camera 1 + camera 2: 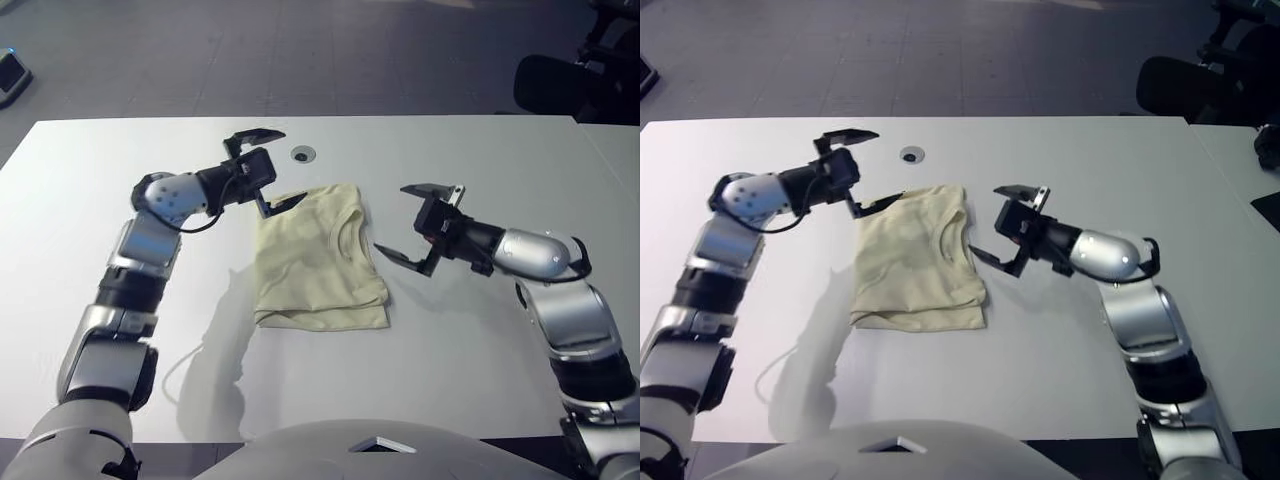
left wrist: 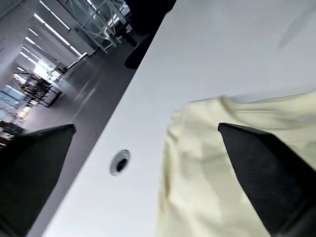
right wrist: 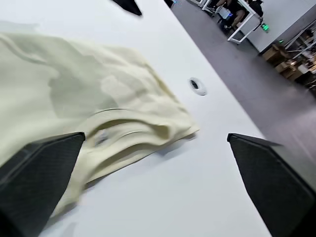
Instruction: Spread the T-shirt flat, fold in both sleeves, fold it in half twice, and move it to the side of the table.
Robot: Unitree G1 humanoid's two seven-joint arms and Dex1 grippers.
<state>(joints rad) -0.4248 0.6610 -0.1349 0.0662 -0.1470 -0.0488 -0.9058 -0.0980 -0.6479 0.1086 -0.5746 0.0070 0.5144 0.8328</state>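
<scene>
A pale yellow T-shirt (image 1: 318, 255) lies folded into a compact rectangle at the middle of the white table (image 1: 480, 340), collar toward the right side. My left gripper (image 1: 268, 170) hovers open at the shirt's far left corner, its lower finger (image 2: 266, 173) over the cloth (image 2: 197, 163) and its upper finger raised well clear. My right gripper (image 1: 392, 218) is open just right of the shirt, beside the collar, with its lower fingertip close to the fabric edge (image 3: 74, 98). Nothing is held between either pair of fingers.
A round cable grommet (image 1: 303, 153) is set in the table just beyond the shirt. A black chair (image 1: 560, 85) stands past the far right corner. Bare table surface stretches to the left, right and front of the shirt.
</scene>
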